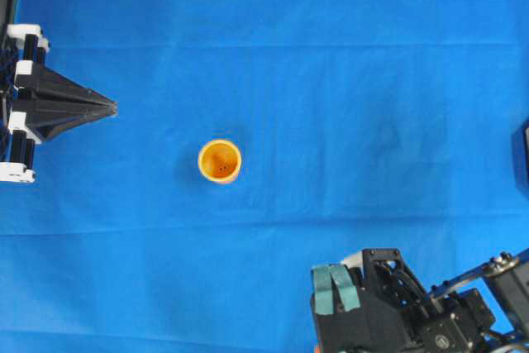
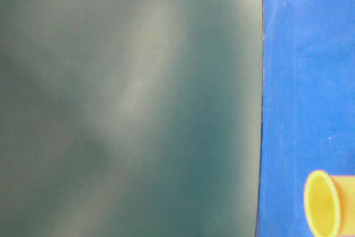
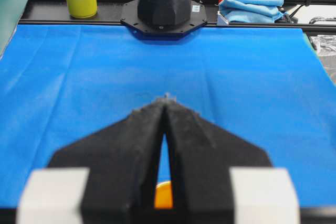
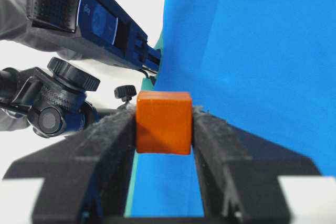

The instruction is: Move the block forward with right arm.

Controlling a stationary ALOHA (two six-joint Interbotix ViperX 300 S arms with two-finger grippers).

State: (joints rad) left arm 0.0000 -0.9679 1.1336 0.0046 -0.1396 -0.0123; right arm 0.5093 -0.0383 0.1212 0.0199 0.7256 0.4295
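Block (image 4: pixel 163 122): small orange cube, seen in the right wrist view clamped between the two fingers of the right hand (image 4: pixel 164 129), which is closed on it. In the overhead view the block itself is hidden beneath the right hand (image 1: pixel 335 299) at the near right edge of the desk (image 1: pixel 331 80).

Left hand (image 1: pixel 111 107): parked at the left edge, fingers brought together to a point with nothing between them; closed and empty.

Cup (image 1: pixel 220 160): orange-yellow, upright near the middle of the blue cloth, well apart from both hands.

The block is lifted clear of the cloth.

Risks, as judged:
- The block is held only by its side faces, near the fingertips; a jolt in transit could let it slip or twist out.
- The cup lies ahead and to the left; a path drifting that way could knock it over.
- If dragged, the cloth could bunch.
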